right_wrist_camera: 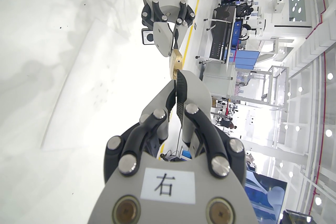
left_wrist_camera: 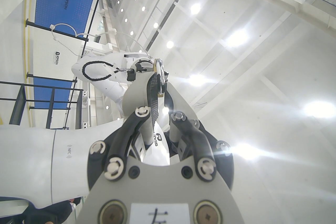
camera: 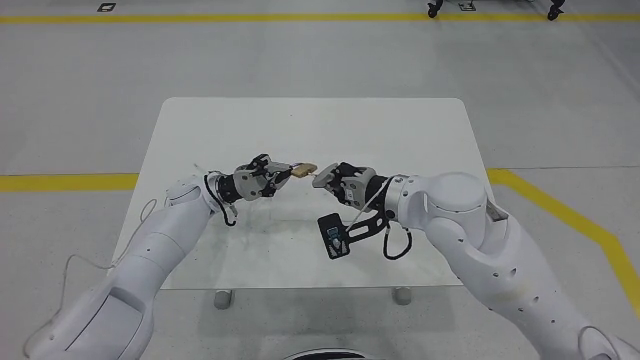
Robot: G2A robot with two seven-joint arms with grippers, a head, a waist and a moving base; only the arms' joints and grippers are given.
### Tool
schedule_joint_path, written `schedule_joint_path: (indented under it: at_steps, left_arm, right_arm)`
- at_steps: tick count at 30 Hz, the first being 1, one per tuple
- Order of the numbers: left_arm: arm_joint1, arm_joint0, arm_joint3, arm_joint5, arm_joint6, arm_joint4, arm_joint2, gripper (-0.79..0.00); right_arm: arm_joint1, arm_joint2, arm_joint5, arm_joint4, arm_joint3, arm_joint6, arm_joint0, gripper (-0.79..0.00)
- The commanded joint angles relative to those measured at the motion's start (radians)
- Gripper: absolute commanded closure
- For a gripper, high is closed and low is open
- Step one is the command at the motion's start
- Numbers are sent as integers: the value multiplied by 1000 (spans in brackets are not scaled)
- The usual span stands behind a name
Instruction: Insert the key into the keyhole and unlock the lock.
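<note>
While the brass lock (camera: pixel 303 170) sits in mid-air, with the middle of the white bench (camera: pixel 400 130) below it, the robot's two arms meet at it from opposite sides. On one side of the lock the left pincer (camera: pixel 285 173) is clamped on it, its fingers closed around the end that faces away from the right arm; the left wrist view looks up along those fingers (left_wrist_camera: pixel 155 88) to a silvery metal part of the lock (left_wrist_camera: pixel 159 68) pinched between the black pads. At the other end of the lock the right pincer (camera: pixel 325 176) has its fingers pressed together, and their tips stop just short of the lock's near face. From the right wrist view the black pads (right_wrist_camera: pixel 181 88) seem to overlap the brass body (right_wrist_camera: pixel 175 63) just beside a small hole (right_wrist_camera: pixel 179 61) in that face, with the left pincer (right_wrist_camera: pixel 173 47) gripping the lock from beyond. Whether the key lies between the right pads cannot be told, since they hide whatever they hold.
</note>
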Motion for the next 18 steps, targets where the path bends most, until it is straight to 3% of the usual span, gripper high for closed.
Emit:
schedule_joint_path:
  at_steps: [1,18]
  left_arm:
    - [1,0,-1,-2,0,-2,2,0]
    - [9,-1,-15,-16,0,-18,15,0]
  right_arm:
    - [1,-2,-3,3,0,-3,2,0]
    - [-2,-27,-17,30,13,44,25,0]
